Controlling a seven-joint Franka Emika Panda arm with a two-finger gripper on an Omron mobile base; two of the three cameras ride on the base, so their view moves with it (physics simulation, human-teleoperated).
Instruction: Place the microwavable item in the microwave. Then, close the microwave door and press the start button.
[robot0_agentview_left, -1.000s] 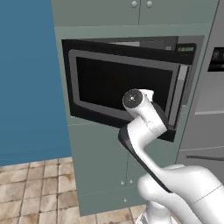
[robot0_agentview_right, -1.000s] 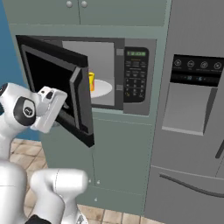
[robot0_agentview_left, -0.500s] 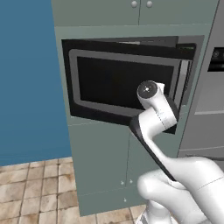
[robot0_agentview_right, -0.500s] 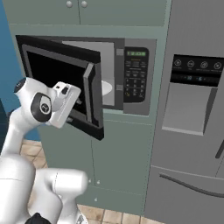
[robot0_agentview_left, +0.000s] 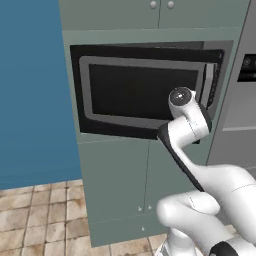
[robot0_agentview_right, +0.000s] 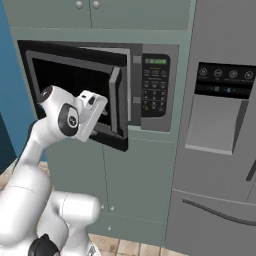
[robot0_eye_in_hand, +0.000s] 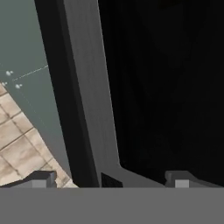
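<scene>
The microwave door (robot0_agentview_right: 80, 95) is standing partly ajar, hinged on its left edge, with its free right edge and bar handle (robot0_agentview_right: 116, 100) swung out a little from the microwave (robot0_agentview_right: 150, 90). The end effector (robot0_eye_in_hand: 109, 179) is pressing up close against the door's outer face, low and toward its free side; in the hand view its two dark fingertips (robot0_eye_in_hand: 181, 178) are standing wide apart with nothing between them, one before the dark glass and the other off past the silver-grey frame (robot0_eye_in_hand: 94, 109).

So the door is lying directly ahead of the end effector, with its long axis running across the cabinet front, and the opening it has to shut lies behind it. The remaining gap is showing at the right, next to the keypad panel (robot0_agentview_right: 154, 87). A push straight ahead near the free edge looks like what will swing it closed.

The yellow cup is presumably inside; the door is hiding the cavity, so that cannot be told.
</scene>
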